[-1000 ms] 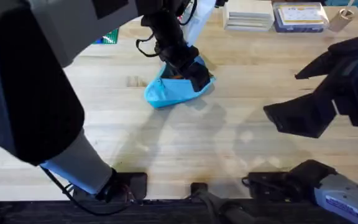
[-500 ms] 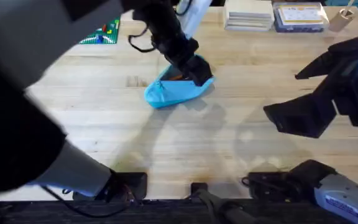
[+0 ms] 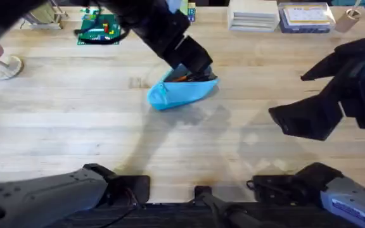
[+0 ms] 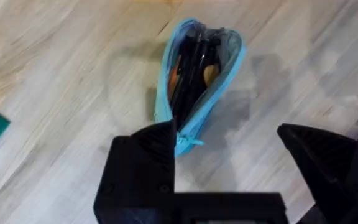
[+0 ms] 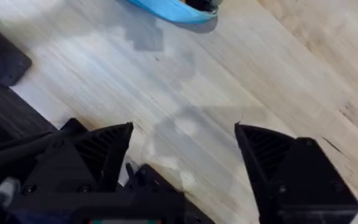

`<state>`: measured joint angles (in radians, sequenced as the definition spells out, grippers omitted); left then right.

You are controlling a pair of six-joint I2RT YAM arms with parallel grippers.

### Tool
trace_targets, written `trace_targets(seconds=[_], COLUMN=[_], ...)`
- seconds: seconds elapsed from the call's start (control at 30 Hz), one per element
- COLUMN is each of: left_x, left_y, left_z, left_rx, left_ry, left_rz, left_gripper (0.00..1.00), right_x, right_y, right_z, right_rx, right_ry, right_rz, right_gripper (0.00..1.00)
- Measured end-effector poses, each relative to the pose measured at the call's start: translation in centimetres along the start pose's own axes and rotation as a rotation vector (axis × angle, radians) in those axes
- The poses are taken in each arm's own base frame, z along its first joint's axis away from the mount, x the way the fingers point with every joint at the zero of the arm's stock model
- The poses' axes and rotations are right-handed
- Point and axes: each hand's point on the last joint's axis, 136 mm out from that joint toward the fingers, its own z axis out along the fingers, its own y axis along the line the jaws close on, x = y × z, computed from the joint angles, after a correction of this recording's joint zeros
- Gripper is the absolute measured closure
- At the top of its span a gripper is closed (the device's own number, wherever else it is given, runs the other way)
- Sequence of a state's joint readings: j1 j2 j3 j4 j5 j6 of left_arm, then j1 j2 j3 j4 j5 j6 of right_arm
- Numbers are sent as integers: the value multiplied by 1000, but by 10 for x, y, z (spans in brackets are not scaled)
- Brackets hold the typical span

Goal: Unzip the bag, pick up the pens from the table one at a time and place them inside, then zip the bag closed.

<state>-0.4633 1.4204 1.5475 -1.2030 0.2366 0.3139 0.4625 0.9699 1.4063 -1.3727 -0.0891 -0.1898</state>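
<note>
The light blue bag (image 3: 181, 92) lies on the table (image 3: 189, 152) just past the middle, unzipped, its mouth gaping. Black pens (image 4: 191, 65) lie inside it beside something orange. My left gripper (image 3: 198, 66) hovers open at the bag's far edge; in the left wrist view the gripper (image 4: 229, 149) is high above the bag, with nothing between its fingers (image 4: 148, 149). My right gripper (image 3: 288, 95) hangs open over the table's right side, apart from the bag (image 5: 173, 9), also empty (image 5: 185, 149).
A green brick plate (image 3: 99, 28) lies at the far left. Stacked pale boxes (image 3: 253, 14) and a clear blue-lidded box (image 3: 306, 16) stand along the far edge. A white round object (image 3: 5, 63) sits at the left edge. Bare wood stretches in front of the bag.
The left arm has swung out from under the camera, uncovering the table's left half. Its gripper has risen well up above the bag. The right arm is still.
</note>
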Motion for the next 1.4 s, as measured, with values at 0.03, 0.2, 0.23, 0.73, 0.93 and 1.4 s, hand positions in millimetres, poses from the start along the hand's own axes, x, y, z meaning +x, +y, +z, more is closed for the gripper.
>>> trace_targets(seconds=[0.03, 0.2, 0.23, 0.73, 0.93, 1.4], left_x=[1, 15, 18, 56, 91, 99], left_y=[1, 7, 7, 25, 41, 56], left_z=[-6, -28, -32, -51, -69, -69], left_rx=[-18, -107, -119, -254, -312, -321], left_ry=[-6, 2, 6, -67, -125, -115], left_rz=[-7, -44, -52, -166, -267, -311], left_gripper=[6, 6, 6, 7, 7, 7], right_x=[0, 0, 0, 0, 0, -1], right_y=[0, 0, 0, 0, 0, -1], right_z=[0, 0, 0, 0, 0, 9], right_rx=[0, 0, 0, 0, 0, -7], right_ry=[0, 0, 0, 0, 0, 36], right_rz=[0, 0, 0, 0, 0, 5], right_gripper=[3, 5, 5, 4, 4, 4])
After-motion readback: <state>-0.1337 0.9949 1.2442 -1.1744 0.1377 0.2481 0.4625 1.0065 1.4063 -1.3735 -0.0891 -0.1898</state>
